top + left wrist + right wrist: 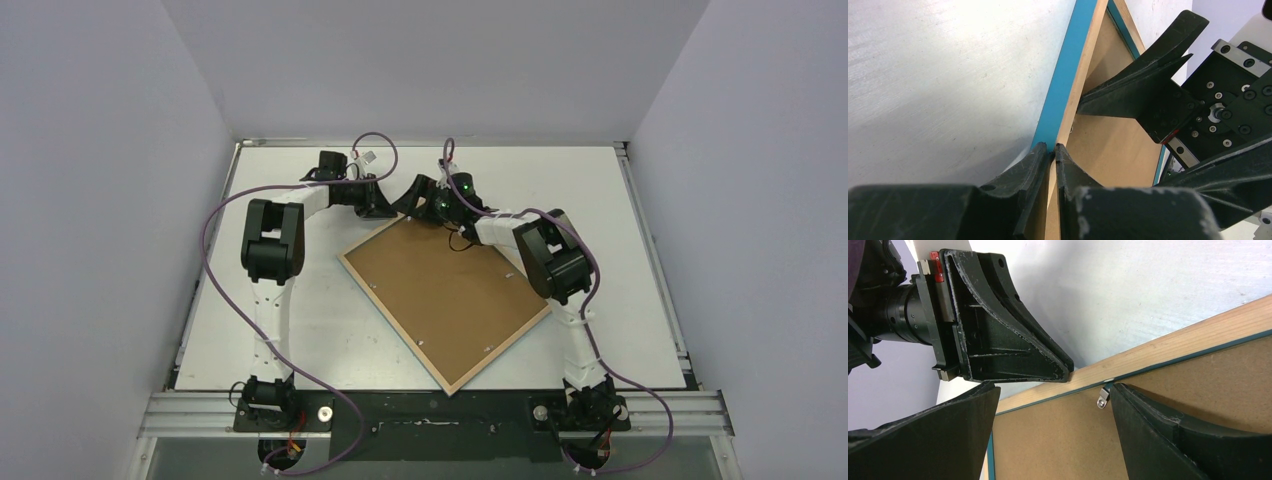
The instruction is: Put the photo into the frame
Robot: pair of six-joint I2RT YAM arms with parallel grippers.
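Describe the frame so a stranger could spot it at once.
On the white table lies one big rectangle, turned cornerwise like a diamond: the frame. It is face down, showing a brown backing board, a pale wooden rim and a thin blue edge; nothing else there is brown.

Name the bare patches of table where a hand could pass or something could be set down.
Bare table: a strip between the right arm and the right edge; a wedge between the left arm and the near left side of the frame; the far right corner. Crowded: the frame's far corner, where the left gripper, pinching its rim, meets the open right gripper.
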